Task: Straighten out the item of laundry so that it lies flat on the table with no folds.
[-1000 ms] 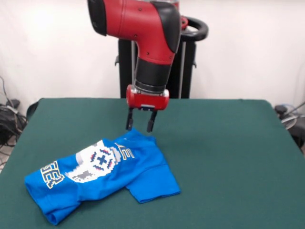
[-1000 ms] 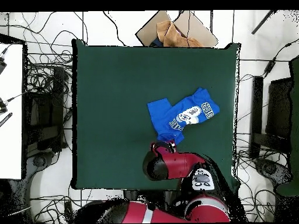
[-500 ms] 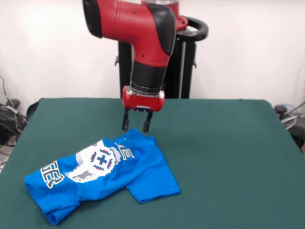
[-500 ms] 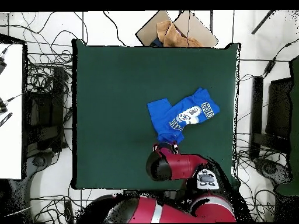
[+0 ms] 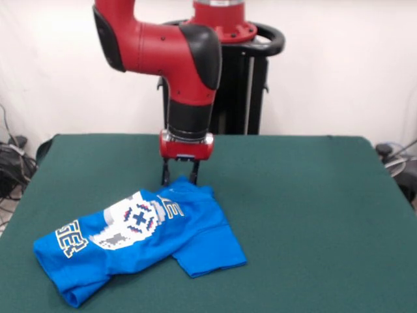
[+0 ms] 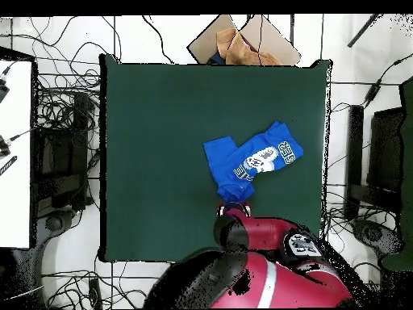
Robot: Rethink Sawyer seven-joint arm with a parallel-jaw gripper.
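gripper (image 5: 179,177) spread, shifted past shirt's far edge | T-shirt (image 5: 140,235) unmoved, folded | contact seemingly none | table (image 5: 306,215)

The bench (image 5: 306,195) wears a matt, felt-like dark green cloth. The T-shirt (image 5: 140,238) is soft blue knit fabric with a flat printed design, creased in folds. The arm (image 5: 176,49) has glossy red and black plastic-looking shells; its end effector (image 5: 180,173) shows dull black fingers.

A dark green bench (image 5: 306,195) carries one thing. A crumpled blue T-shirt (image 5: 140,238) lies folded on it, near one edge.
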